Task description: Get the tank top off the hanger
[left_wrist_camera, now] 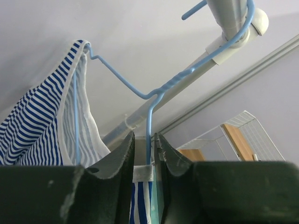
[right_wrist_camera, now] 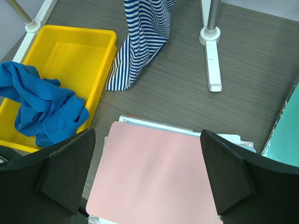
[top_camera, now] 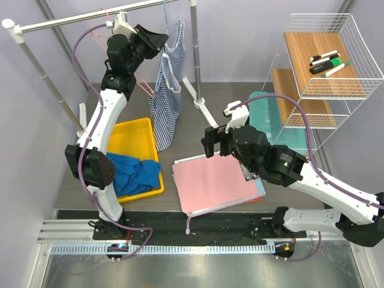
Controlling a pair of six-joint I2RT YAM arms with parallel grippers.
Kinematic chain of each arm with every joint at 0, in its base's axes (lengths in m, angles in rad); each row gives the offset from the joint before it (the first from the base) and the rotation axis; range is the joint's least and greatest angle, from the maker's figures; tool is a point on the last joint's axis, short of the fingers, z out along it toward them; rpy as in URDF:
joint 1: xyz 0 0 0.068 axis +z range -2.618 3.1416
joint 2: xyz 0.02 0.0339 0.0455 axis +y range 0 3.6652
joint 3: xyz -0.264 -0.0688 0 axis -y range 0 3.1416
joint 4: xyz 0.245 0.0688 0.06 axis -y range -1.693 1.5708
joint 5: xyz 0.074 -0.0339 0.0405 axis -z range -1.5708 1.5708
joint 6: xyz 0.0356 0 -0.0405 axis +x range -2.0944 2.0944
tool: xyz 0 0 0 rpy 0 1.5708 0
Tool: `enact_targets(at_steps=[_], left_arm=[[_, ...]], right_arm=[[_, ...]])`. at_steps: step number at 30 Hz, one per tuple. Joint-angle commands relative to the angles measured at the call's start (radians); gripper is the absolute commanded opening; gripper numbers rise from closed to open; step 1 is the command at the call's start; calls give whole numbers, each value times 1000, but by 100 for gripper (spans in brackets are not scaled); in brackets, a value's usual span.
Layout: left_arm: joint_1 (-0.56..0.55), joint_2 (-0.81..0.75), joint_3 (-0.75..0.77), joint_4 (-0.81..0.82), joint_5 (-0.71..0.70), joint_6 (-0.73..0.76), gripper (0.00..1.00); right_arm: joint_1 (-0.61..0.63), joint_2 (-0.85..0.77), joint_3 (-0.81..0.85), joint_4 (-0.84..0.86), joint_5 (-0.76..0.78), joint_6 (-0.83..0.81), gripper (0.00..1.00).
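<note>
Striped tank top hung on a thin blue wire hanger, under a metal rail.
On the grey desk, crumpled blue cloth is held in a yellow plastic bin. The tank top's white-hemmed strap is pinched between the nearly closed left fingers, beside the hanger wire. The right fingers are spread wide, empty, over a smooth pink folder.

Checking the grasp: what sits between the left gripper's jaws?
Left wrist view: the blue hanger wire and a white strap of the tank top.

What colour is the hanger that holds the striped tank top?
Light blue. The left wrist view shows the hanger best, carrying the tank top.
</note>
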Motion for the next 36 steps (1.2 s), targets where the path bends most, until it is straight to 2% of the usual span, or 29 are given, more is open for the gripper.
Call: enact_targets(at_steps=[1, 9, 16, 24, 29, 36], left_arm=[[2, -23, 14, 90, 59, -31, 25], [2, 12, 44, 113, 129, -78, 27], [4, 20, 48, 100, 125, -84, 31], [0, 37, 50, 88, 99, -100, 40], [-3, 61, 65, 126, 122, -140, 40], [-10, 86, 99, 134, 134, -159, 35]], right_arm=[[-1, -25, 1, 18, 4, 10, 100], [-2, -14, 1, 18, -1, 13, 100], [-2, -19, 1, 18, -1, 17, 100], [-1, -34, -2, 18, -2, 25, 100], [-2, -34, -4, 17, -1, 25, 100], [-2, -33, -8, 18, -5, 25, 100]])
